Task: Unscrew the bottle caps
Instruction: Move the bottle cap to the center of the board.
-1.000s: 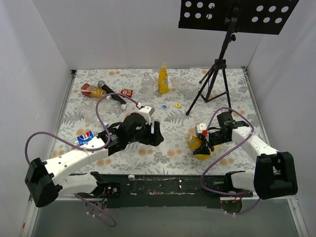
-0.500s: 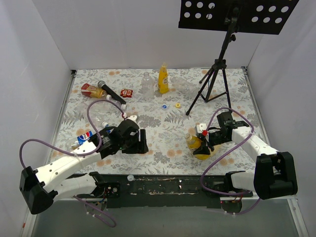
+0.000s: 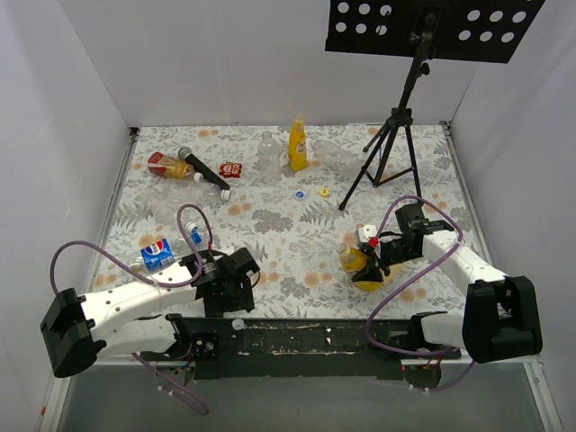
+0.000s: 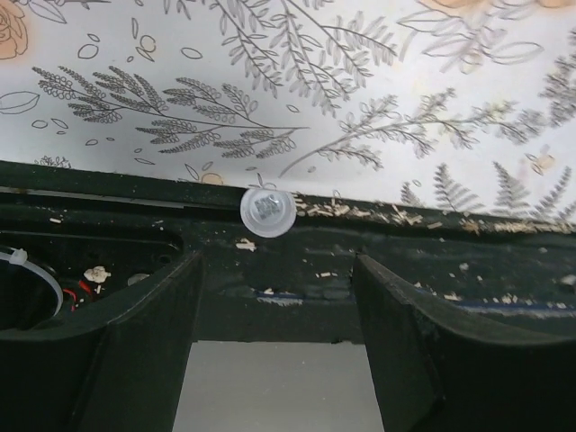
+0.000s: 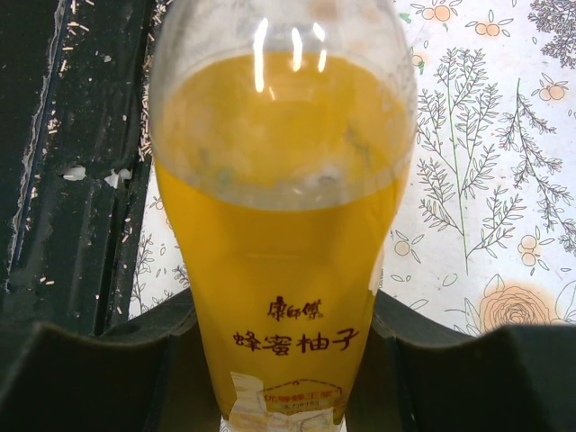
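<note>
Top external view: nearest, at about 7 o'clock, the left gripper [image 3: 236, 290] has pulled back from mid-table to the near edge, its jaws parted and empty over a loose translucent cap [image 4: 267, 211] at the black base rail [image 3: 297, 337], seemingly dropped there. At 4 o'clock, unmoved, the right gripper [image 3: 382, 252] is clamped around the orange-yellow honey-pomelo bottle [image 5: 283, 270], probably to steady it for unscrewing. Toward 12 o'clock lie loose blue [image 3: 300, 194] and yellow [image 3: 322, 192] caps, then an upright yellow bottle [image 3: 297, 144] and a clear bottle [image 3: 267, 151].
</note>
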`<control>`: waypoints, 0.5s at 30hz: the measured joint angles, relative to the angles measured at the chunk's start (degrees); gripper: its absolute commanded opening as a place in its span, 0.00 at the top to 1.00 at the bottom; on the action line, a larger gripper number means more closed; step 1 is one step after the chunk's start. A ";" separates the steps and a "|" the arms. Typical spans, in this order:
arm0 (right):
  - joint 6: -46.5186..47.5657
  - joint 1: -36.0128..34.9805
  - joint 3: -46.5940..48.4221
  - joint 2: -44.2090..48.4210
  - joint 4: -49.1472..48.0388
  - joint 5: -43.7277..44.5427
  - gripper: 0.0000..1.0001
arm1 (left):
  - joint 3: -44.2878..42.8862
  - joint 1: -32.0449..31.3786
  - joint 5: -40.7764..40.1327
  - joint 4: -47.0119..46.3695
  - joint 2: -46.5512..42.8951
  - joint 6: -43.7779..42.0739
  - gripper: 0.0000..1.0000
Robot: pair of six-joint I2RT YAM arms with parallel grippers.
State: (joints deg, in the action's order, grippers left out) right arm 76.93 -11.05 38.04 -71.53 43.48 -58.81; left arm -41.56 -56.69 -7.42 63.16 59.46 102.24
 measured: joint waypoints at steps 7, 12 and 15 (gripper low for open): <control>0.00 0.00 0.00 0.00 0.02 0.00 0.99 | 4.31 -0.81 -1.07 -4.26 4.59 3.91 0.39; 0.00 0.00 0.00 0.00 0.02 0.00 0.99 | 7.37 -0.83 -0.63 -8.24 8.35 5.18 0.44; 0.00 0.00 0.00 0.00 0.00 0.00 0.99 | 8.24 -0.83 -0.28 -9.70 8.39 5.55 0.46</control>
State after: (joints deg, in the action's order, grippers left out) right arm 76.93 -11.05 38.04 -71.53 43.48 -58.81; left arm -33.32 -57.52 -7.70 53.45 67.85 107.79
